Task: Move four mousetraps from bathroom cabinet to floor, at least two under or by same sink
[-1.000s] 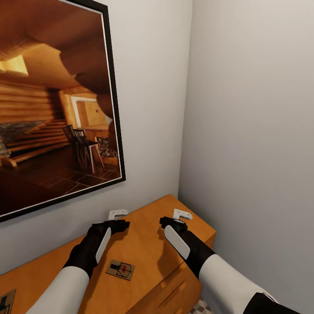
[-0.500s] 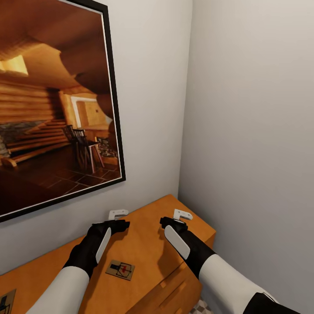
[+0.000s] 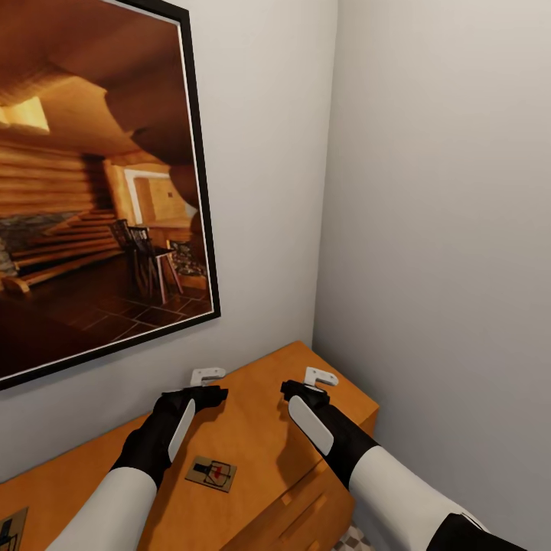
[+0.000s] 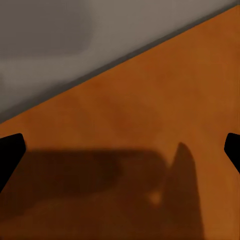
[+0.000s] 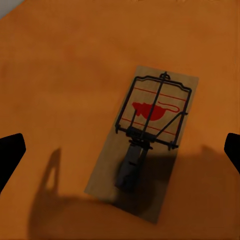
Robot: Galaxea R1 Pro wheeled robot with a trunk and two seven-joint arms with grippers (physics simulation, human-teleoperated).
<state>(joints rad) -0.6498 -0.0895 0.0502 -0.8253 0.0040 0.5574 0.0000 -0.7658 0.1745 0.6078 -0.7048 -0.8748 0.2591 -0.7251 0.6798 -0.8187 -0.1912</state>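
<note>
Both pincers, left [image 3: 208, 385] & right [image 3: 312, 384], apart, nothing gripped, above cabinet [image 3: 252, 428]; mousetrap [image 3: 211, 473] lies on top.

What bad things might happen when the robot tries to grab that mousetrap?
The mousetrap lies flat on the cabinet, so the right gripper might scrape the wood or slide the trap away instead of gripping it. Both arms hang above the top, so the left gripper could get bumped.

Evenly, softly lit, without glare. Soft dark arm shadows cast across the flat honey-orange wooden cabinet top [image 3: 252, 436], darkest near its front edge. Slightly blurred and grainy up close over that cabinet top in both wrist views; sharper from the head.
</note>
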